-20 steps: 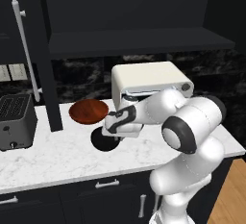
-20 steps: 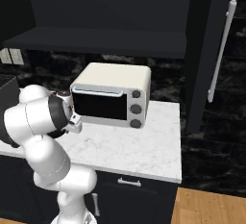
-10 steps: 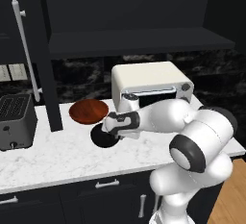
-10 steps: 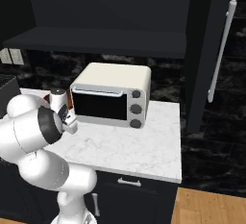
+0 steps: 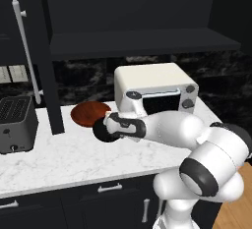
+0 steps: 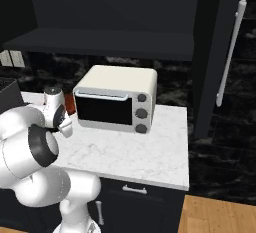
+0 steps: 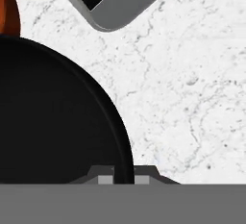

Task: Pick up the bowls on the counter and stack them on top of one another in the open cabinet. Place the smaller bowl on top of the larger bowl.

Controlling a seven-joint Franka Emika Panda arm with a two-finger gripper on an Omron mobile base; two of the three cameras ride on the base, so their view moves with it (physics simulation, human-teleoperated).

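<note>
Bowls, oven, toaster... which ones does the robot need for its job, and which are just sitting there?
For the job:
- black bowl, its rim pinched in the shut gripper
- brown bowl
- counter

Just sitting there:
- open cabinet shelf
- white toaster oven
- dark toaster
- wall outlets

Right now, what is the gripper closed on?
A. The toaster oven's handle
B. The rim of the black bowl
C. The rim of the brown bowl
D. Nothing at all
B: in the hand view the gripper sits with one finger tip on each side of the black bowl's rim, above the white counter.
</note>
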